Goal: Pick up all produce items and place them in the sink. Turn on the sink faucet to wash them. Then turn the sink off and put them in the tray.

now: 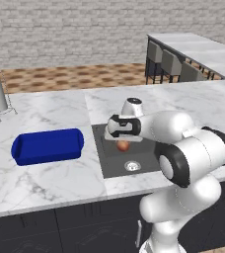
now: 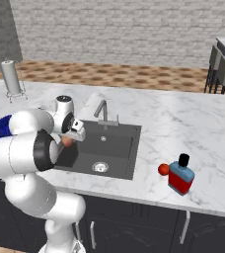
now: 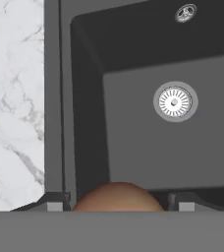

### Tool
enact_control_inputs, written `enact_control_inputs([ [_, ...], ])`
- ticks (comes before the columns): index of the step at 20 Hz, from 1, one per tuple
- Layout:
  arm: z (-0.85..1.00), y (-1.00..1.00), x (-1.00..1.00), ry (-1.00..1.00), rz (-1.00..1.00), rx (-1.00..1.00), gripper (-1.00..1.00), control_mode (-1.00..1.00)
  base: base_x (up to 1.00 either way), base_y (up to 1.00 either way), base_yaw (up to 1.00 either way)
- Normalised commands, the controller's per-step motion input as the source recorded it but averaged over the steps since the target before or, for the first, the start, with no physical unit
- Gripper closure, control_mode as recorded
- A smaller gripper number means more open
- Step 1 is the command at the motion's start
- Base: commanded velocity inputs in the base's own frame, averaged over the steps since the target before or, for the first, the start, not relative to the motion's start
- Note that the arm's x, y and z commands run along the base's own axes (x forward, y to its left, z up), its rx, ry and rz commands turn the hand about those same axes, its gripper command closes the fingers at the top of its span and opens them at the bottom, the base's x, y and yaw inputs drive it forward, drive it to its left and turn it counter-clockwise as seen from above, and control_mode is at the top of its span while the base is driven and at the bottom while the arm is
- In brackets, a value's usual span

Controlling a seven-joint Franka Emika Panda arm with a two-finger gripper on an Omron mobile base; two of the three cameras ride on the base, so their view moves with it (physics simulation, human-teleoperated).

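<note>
Above the dark grey sink, near its left wall, the pincer grips a smooth, round orange-red apple between its fingertips, clear of the basin floor.

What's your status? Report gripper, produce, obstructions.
Gripper shut on orange-red fruit, over the sink. Red tomato-like fruit on counter by red-and-blue bottle. Basin below holds nothing but its drain.
</note>
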Motion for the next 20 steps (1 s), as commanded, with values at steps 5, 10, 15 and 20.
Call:
enact_control_inputs([
  [5,-0.2,-0.23,0.5,0.0,0.0,0.0,1.0,-1.0,0.0,0.0,0.0],
  [10,-0.48,-0.03,0.34,0.0,0.0,0.0,1.0,-1.0,0.0,0.0,0.0],
  [15,-0.58,0.0,0.37,0.0,0.0,0.0,1.0,-1.0,0.0,0.0,0.0],
  [20,-0.52,0.0,0.39,0.0,0.0,-0.02,1.0,-1.0,0.0,0.0,0.0],
])
